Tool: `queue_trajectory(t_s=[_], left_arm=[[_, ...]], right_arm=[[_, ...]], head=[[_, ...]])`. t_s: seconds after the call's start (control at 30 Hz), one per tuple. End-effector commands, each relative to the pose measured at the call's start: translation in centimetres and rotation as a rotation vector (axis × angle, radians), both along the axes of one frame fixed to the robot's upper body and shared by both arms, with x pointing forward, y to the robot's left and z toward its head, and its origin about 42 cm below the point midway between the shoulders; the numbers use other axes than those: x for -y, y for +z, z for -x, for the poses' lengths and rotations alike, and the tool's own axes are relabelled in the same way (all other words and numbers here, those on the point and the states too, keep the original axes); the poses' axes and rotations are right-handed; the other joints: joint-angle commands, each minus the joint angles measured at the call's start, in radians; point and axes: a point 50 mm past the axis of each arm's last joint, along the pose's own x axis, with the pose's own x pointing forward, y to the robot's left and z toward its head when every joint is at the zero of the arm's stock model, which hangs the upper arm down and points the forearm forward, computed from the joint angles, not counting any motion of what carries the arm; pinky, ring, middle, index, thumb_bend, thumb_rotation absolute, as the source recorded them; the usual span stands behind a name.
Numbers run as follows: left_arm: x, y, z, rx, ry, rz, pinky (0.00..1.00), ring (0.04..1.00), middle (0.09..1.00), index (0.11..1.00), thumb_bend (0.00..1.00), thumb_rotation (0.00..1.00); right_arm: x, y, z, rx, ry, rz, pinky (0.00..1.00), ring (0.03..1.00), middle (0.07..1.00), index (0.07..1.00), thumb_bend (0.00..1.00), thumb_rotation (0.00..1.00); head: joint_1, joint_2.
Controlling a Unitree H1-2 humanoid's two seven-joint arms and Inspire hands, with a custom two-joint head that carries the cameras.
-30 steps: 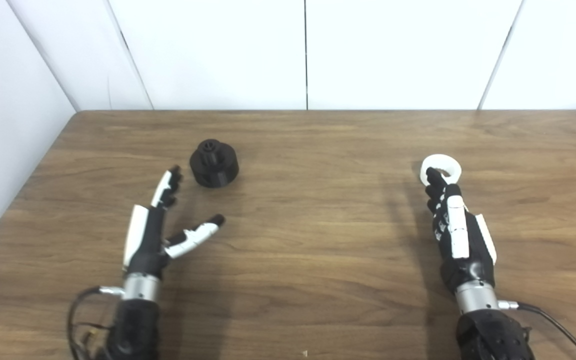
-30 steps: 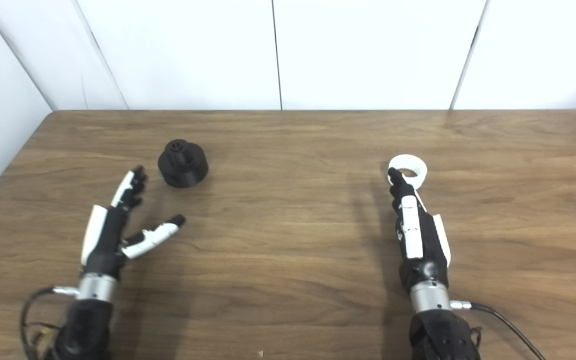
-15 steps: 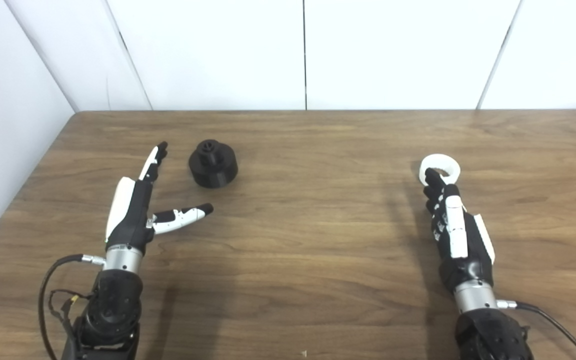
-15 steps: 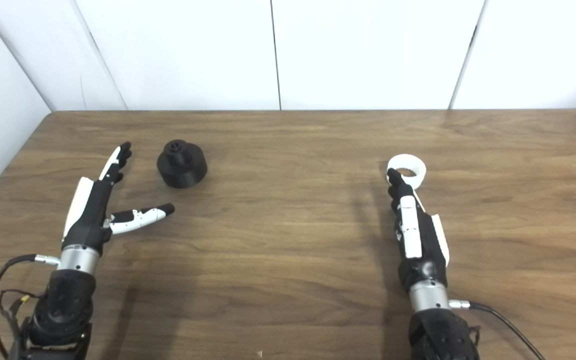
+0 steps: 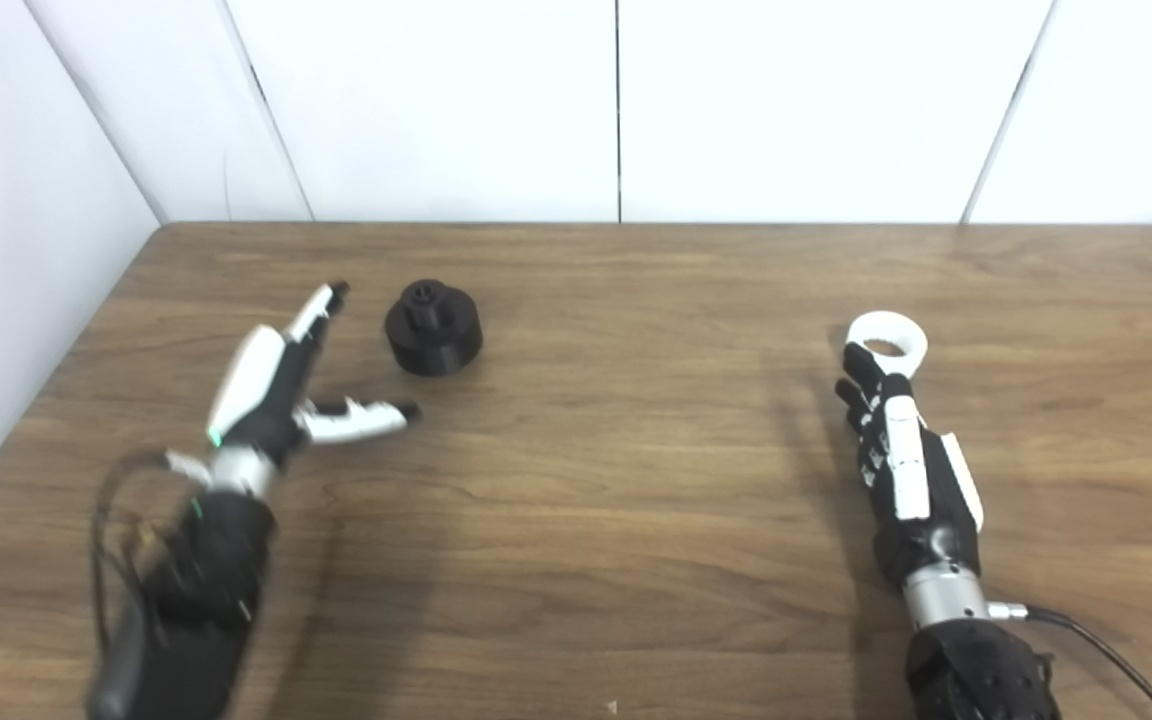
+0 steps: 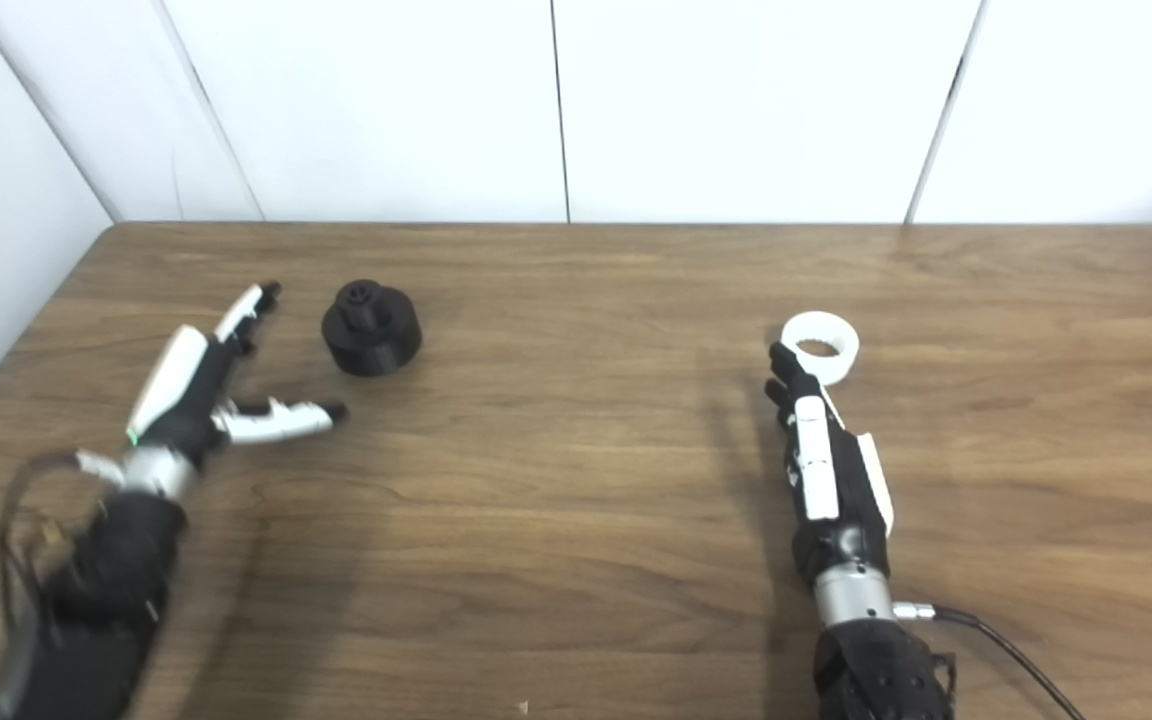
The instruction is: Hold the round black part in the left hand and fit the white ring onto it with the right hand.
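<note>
One round black part (image 5: 433, 327) sits upright on the desk (image 5: 616, 480), unheld, and the reach for it looks like the step in hand. The left hand (image 5: 281, 385) lies at its eight o'clock, fingers (image 5: 324, 302) and thumb spread wide and holding nothing; next it must bracket the part and close. One white ring (image 5: 886, 342) lies flat, well apart at three o'clock. The right hand (image 5: 898, 460) has fingertips at its near rim, gripping nothing I can see.

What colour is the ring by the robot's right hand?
White ring; clearest in the left eye view.
</note>
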Motion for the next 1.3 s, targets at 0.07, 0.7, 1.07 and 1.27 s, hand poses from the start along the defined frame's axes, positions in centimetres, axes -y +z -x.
queue_trajectory(t_s=[0.07,0.7,1.07,1.27], left_arm=[[1.0,1.0,-0.1,0.056,-0.029,-0.011,0.88,0.978,0.979,0.976,0.97,0.20],[0.5,1.4,-1.0,-0.008,-0.026,-0.039,0.90,0.996,0.985,0.989,0.98,0.24],[0.8,1.5,-1.1,-0.028,-0.028,-0.033,0.90,0.996,0.989,0.985,0.99,0.26],[0.7,1.8,-1.6,-0.067,-0.046,-0.061,0.92,1.000,0.990,0.983,0.99,0.27]], right_arm=[[-0.4,1.5,-0.5,0.088,0.004,-0.005,1.00,0.926,0.934,0.899,0.48,1.00],[-0.5,1.3,-0.2,0.094,0.010,-0.027,1.00,0.934,0.937,0.901,0.48,1.00],[-0.5,1.2,-0.1,0.085,0.004,-0.009,1.00,0.931,0.937,0.905,0.48,1.00],[-0.3,1.2,-0.2,0.088,0.005,-0.016,1.00,0.926,0.930,0.904,0.48,1.00]], head=[[0.002,0.002],[0.014,-0.021],[0.020,-0.006],[0.022,0.004]])
